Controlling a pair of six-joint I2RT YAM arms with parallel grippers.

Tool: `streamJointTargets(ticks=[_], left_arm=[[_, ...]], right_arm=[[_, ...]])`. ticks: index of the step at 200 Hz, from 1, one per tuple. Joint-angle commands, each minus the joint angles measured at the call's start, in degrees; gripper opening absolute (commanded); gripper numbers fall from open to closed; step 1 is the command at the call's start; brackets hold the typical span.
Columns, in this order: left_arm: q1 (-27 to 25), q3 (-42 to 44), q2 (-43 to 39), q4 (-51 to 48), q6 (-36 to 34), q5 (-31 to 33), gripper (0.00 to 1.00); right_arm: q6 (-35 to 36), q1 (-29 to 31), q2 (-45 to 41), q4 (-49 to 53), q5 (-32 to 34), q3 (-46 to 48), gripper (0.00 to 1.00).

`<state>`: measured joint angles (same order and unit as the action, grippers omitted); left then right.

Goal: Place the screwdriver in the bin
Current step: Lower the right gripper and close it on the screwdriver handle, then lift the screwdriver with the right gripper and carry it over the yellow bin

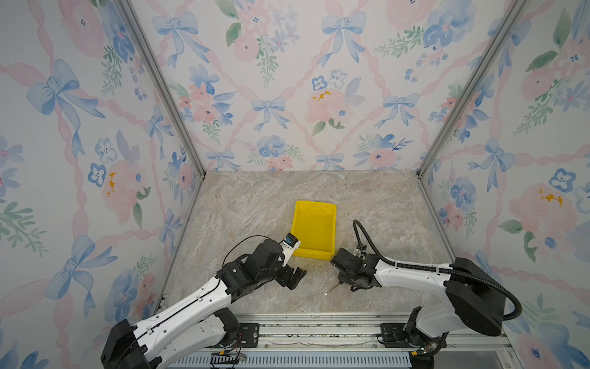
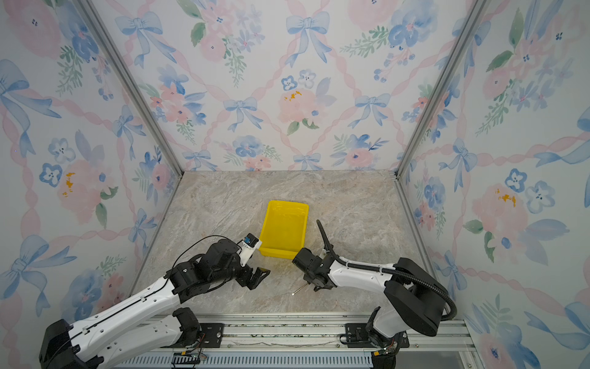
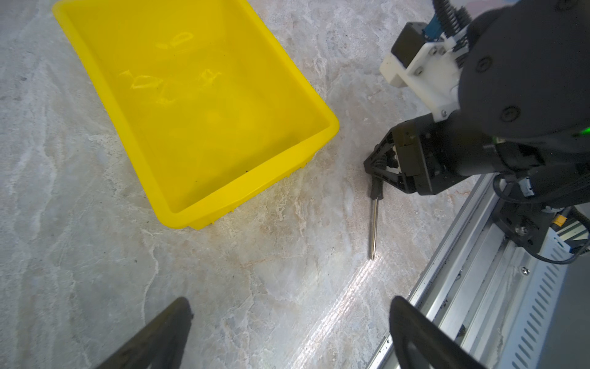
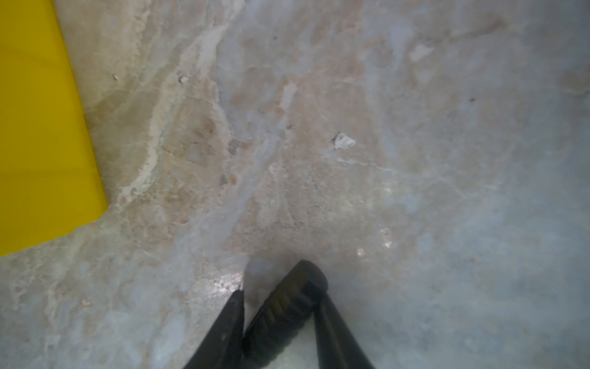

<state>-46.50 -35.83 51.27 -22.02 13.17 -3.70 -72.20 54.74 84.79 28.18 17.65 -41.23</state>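
The yellow bin (image 1: 311, 254) (image 2: 277, 253) (image 3: 223, 204) (image 4: 41, 127) stands empty in the middle of the marble table. The screwdriver (image 1: 332, 289) (image 2: 299, 290) (image 3: 374, 223) lies in front of the bin, to the right of its near right corner. Its silver shaft points toward the front rail. My right gripper (image 1: 343, 282) (image 2: 309, 282) (image 3: 378, 166) (image 4: 281, 297) is down at the table, with both fingers pressed against the black ribbed handle (image 4: 287, 306). My left gripper (image 1: 298, 276) (image 2: 260, 278) (image 3: 292, 303) hovers open and empty just left of the bin's near end.
An aluminium rail (image 1: 319, 332) (image 3: 479, 287) runs along the table's front edge and carries both arm bases. Floral walls with metal corner posts (image 1: 424, 179) close in the left, back and right sides.
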Motion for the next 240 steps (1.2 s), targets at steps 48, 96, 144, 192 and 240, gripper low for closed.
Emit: streamJointTargets(ticks=[48, 96, 144, 192, 240], left_arm=[[-0.25, 0.9, 0.26, -0.26, 0.51, 1.28, 0.97], [-0.24, 0.58, -1.6, -0.28, -0.55, 1.96, 0.98], [-0.17, 0.79, -4.62, 0.65, -1.48, 3.02, 0.98], [-0.14, 0.9, -2.57, 2.86, -1.83, 3.88, 0.97], [-0.17, 1.64, -2.18, 3.83, -1.22, 5.96, 0.98]], right_arm=[[-0.68, 1.38, 2.74, 3.1, 1.1, -0.82, 0.11], [1.78, 3.05, -1.42, 6.93, 7.75, -3.32, 0.03], [10.86, 3.58, -9.48, 3.78, 12.05, -4.5, 0.0], [17.06, 3.12, -12.49, 4.74, 11.88, -9.58, 0.0], [22.11, -0.98, -7.99, 7.62, 8.57, -20.77, 0.0]])
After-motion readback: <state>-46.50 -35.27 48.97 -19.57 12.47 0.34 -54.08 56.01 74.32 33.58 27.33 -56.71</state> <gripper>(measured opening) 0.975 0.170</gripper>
